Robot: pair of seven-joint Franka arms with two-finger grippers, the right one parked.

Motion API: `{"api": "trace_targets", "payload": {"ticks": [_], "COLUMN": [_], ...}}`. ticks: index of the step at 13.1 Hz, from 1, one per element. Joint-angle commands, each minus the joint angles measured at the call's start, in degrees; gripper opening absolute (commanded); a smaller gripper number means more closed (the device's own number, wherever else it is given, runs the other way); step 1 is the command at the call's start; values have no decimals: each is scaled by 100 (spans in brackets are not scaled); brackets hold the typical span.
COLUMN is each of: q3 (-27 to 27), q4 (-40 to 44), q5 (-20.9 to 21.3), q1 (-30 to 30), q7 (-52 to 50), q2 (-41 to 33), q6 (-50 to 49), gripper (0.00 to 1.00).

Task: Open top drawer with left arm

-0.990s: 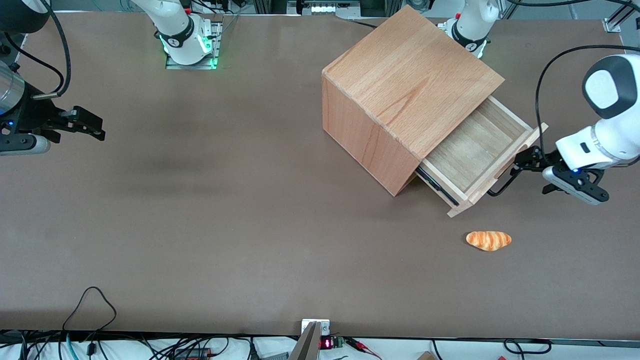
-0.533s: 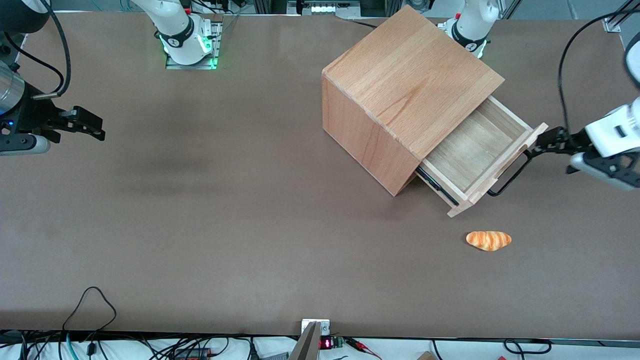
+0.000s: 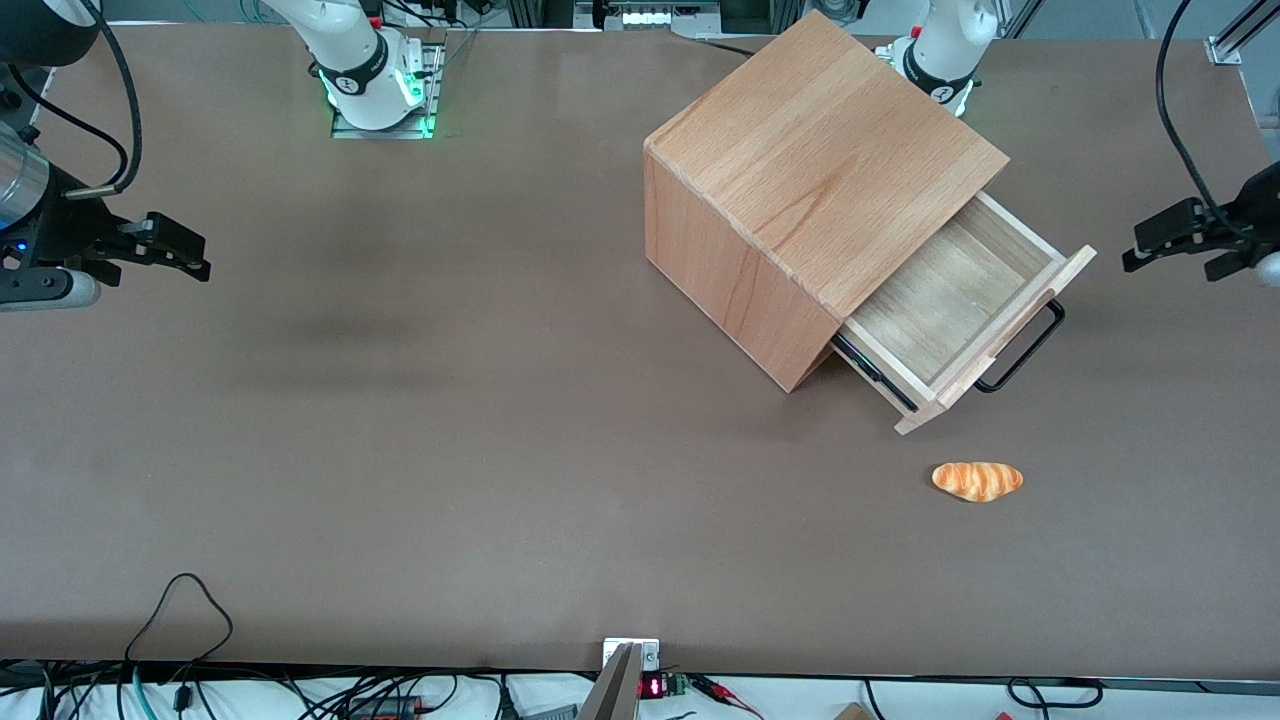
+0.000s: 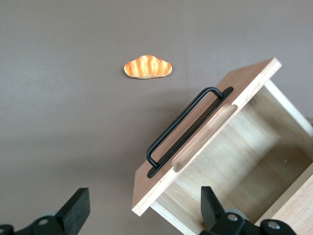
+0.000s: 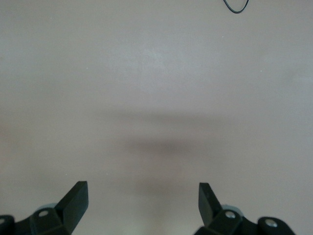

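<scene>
Light even, diffuse, from overhead; brown table point(image 3: 400, 450) matte, no glare. Soft shadow under the cabinet point(image 3: 800, 190) overhang onto the drawer point(image 3: 950, 300) inside, and a faint one on the table just beside the handle point(image 3: 1020, 350). Broad smudged shadow patches toward the parked arm's end. Gripper point(image 3: 1160, 240), fingers spread, held above the table near the drawer. Bun point(image 3: 977, 480) sharp. All views crisp; no blur.

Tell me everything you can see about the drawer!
The drawer is shallow, pale wood, pulled well out of the top of the wooden cabinet. Nothing can be seen inside it. Its plank front carries a thin black handle below a scooped notch. Nothing is holding it: the gripper hangs apart from it, fingers open.
</scene>
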State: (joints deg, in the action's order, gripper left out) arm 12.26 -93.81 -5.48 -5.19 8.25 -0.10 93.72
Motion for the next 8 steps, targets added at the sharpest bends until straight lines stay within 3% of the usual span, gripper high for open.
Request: {"api": "trace_targets", "payload": {"ticks": [1,4,8], "q3": [4,-13,-4], "q4": [144,153,135], "q5": [144,460,469], "q1": [-26,-53,-62], "q7": [-227,-245,-271], "q2": [19,19,-7], "q6": [-99,-82,-90], "gripper": [100,100,100]}}
